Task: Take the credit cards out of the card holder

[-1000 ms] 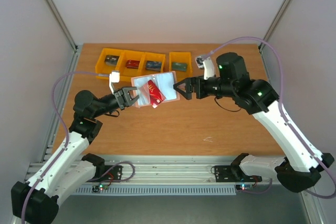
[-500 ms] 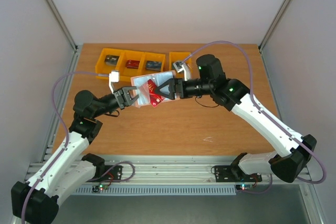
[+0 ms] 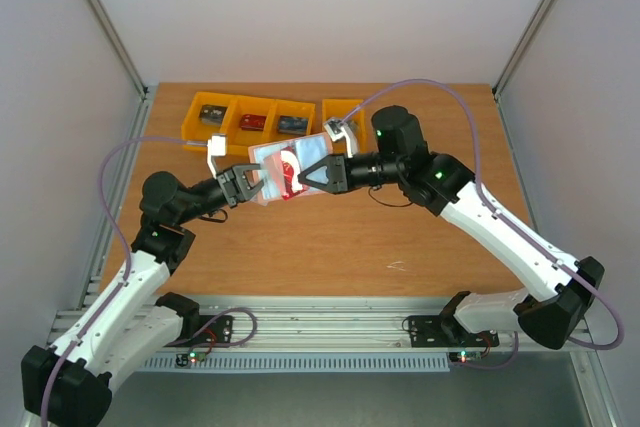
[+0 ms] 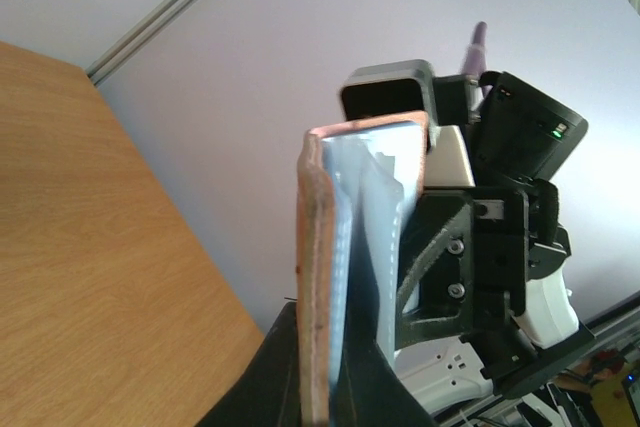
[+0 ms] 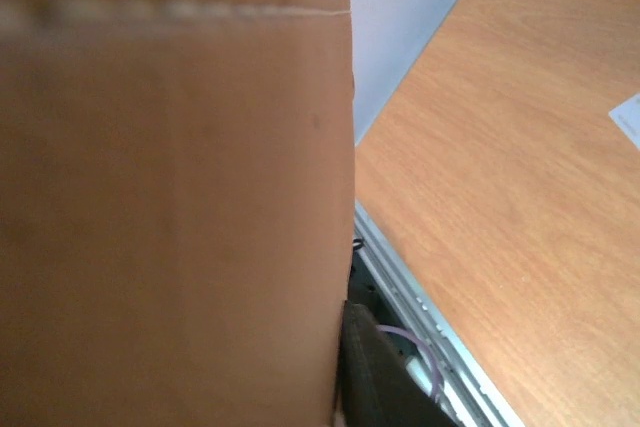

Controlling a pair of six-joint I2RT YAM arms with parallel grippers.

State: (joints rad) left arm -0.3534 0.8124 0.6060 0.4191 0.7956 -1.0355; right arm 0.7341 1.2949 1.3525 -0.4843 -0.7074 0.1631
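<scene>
Above the table my left gripper (image 3: 258,187) stays shut on the left edge of the card holder (image 3: 272,169), which lies open with its blue-grey inside up. A red credit card (image 3: 289,168) shows on that inside. My right gripper (image 3: 303,178) reaches in from the right and is shut in front of the holder's inside, right at the red card. In the left wrist view the holder (image 4: 320,277) stands edge-on between my dark fingers (image 4: 270,377), with the right gripper's body (image 4: 470,277) behind it. In the right wrist view the holder's pinkish outer side (image 5: 170,197) fills the left, one dark finger (image 5: 385,382) against it.
A row of orange bins (image 3: 278,117) with small items stands at the back of the wooden table (image 3: 400,227), just behind the holder. The table's metal front rail (image 5: 420,297) runs below. A small pale scrap (image 3: 397,266) lies near the front.
My right arm swung left to the holder, and its jaws went from wide open to shut at the red card. The left arm and holder barely moved.
</scene>
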